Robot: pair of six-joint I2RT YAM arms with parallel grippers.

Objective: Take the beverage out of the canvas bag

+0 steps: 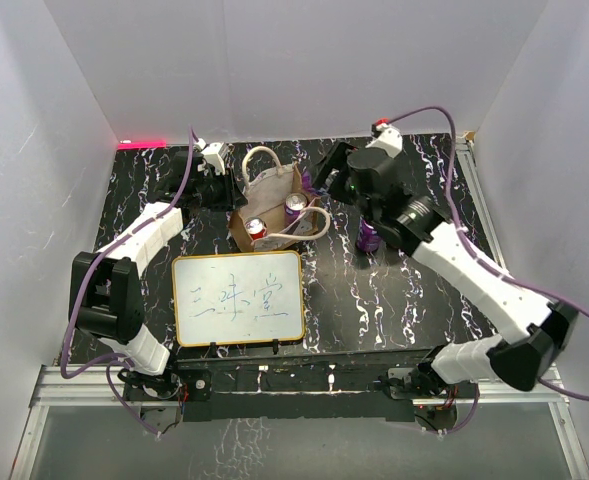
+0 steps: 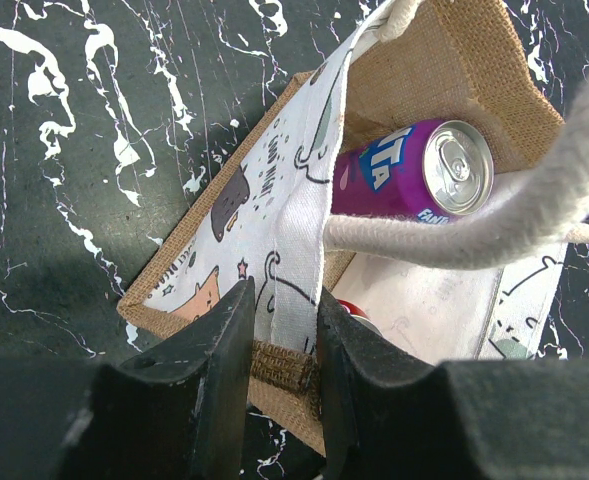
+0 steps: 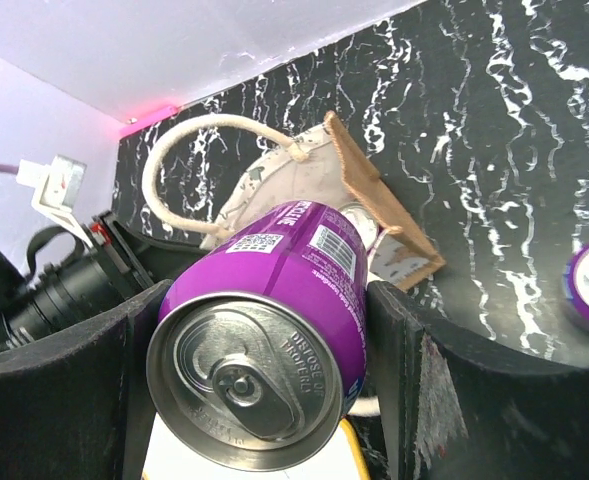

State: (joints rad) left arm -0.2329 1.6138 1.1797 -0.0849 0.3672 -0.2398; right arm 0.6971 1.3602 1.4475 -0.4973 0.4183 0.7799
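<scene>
Item: canvas bag (image 2: 454,70), far centre of table. My left gripper (image 2: 284,303) pinches its wall. My right gripper (image 3: 264,335) is clamped round the purple can (image 3: 284,270) at the bag's mouth. Best handling: hold the bag pinned and draw the can straight out, clear of the handle (image 3: 189,135).

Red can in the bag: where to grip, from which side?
Probably grip the red can around its upper body under the lid, coming from above through the canvas bag's open mouth. Its lid faces up, the walls cover its sides, and the left end effector pinches the wall beside it.
</scene>
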